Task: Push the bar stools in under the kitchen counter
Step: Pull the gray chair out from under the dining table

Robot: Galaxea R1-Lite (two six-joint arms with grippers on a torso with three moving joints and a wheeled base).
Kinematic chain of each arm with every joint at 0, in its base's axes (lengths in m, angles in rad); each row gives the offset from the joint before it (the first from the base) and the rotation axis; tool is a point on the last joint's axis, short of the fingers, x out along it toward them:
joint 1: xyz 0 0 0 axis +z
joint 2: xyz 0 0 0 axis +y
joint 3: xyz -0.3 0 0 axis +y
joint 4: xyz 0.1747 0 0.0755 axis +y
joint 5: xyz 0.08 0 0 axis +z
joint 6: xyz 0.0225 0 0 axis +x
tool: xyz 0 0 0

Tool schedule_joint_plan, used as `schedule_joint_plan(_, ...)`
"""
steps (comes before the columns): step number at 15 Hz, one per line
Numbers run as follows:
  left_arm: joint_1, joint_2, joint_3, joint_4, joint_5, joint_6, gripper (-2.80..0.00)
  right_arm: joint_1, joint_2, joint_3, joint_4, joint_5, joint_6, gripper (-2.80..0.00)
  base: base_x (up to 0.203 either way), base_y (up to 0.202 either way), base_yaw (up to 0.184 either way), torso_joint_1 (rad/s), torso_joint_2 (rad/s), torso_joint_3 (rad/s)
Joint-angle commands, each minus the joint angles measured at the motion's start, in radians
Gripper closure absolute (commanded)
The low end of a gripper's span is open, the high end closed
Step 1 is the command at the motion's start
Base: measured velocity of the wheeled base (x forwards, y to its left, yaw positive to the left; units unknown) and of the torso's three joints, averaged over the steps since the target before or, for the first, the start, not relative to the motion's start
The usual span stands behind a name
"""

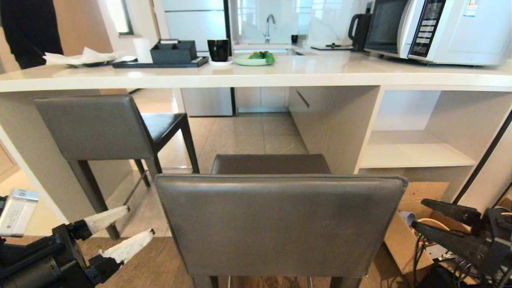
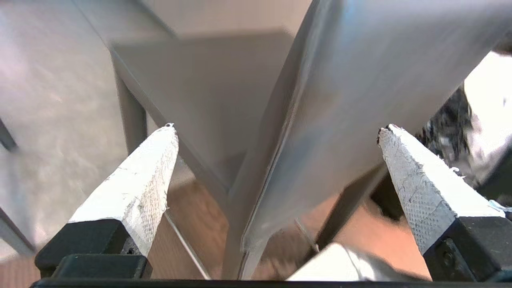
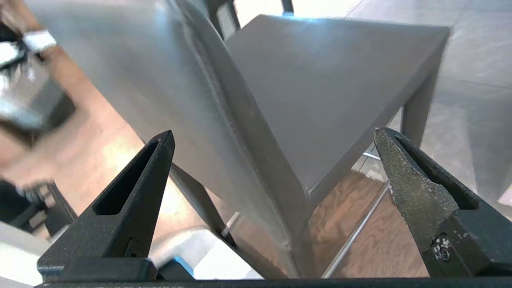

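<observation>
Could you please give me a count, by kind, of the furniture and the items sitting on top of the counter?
Bar stools: 2, the near stool and the far stool
Kitchen counter: 1
Microwave: 1
Kettle: 1
Black cup: 1
Green plate: 1
Black tray: 1
Total: 8

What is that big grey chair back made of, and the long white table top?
The near stool's dark grey rectangular backrest looks like smooth leather or a leather-like cover: it has a soft sheen, faint creases and a stitched edge. Real or fake leather cannot be told. The long white kitchen counter looks like polished stone: a thick, glossy slab that reflects light.
</observation>
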State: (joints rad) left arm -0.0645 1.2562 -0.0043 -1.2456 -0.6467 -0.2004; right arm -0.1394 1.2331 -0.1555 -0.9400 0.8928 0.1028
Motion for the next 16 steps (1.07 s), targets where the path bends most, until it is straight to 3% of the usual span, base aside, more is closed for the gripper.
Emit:
schedule_joint_plan(1,0.015,-0.124,0.004,0.004,0.037,-0.01,-2.8,-0.037,-0.163,0.019,-0.005,0.002,0.111,-2.8,0.0,0.0,0.0,0.0,0.0,0.0)
schedule_joint_plan(2,0.027,-0.15,0.001,0.016,0.121,-0.012,-2.8,-0.063,-0.214,0.017,-0.004,-0.009,0.169,-2.8,0.0,0.0,0.0,0.0,0.0,0.0)
schedule_joint_plan(4,0.036,-0.168,-0.005,0.035,0.279,-0.009,-2.8,-0.123,-0.242,0.013,-0.004,-0.088,0.177,-2.8,0.0,0.0,0.0,0.0,0.0,0.0)
schedule_joint_plan(5,0.038,-0.185,-0.007,0.052,0.371,-0.003,-2.8,-0.151,-0.236,0.012,-0.003,-0.164,0.145,-2.8,0.0,0.0,0.0,0.0,0.0,0.0)
schedule_joint_plan(7,0.04,-0.247,-0.019,0.145,0.493,0.021,-2.8,-0.17,-0.23,-0.003,0.017,-0.343,0.1,-2.8,0.0,0.0,0.0,0.0,0.0,0.0)
schedule_joint_plan(10,0.1,-0.337,-0.105,0.449,0.672,0.122,-2.8,-0.175,-0.255,-0.082,0.294,-0.626,0.028,-2.8,0.0,0.0,0.0,0.0,0.0,0.0)
schedule_joint_plan(11,0.106,-0.388,-0.141,0.527,0.691,0.135,-2.8,-0.175,-0.285,-0.105,0.37,-0.693,0.0,-2.8,0.0,0.0,0.0,0.0,0.0,0.0)
schedule_joint_plan(13,0.11,-0.49,-0.177,0.675,0.703,0.146,-2.8,-0.174,-0.354,-0.113,0.399,-0.709,-0.029,-2.8,0.0,0.0,0.0,0.0,0.0,0.0)
schedule_joint_plan(15,0.102,-0.604,-0.174,0.774,0.687,0.148,-2.8,-0.167,-0.437,-0.109,0.405,-0.67,-0.041,-2.8,0.0,0.0,0.0,0.0,0.0,0.0)
schedule_joint_plan(16,0.1,-0.659,-0.177,0.819,0.672,0.148,-2.8,-0.165,-0.48,-0.11,0.416,-0.61,-0.037,-2.8,0.0,0.0,0.0,0.0,0.0,0.0)
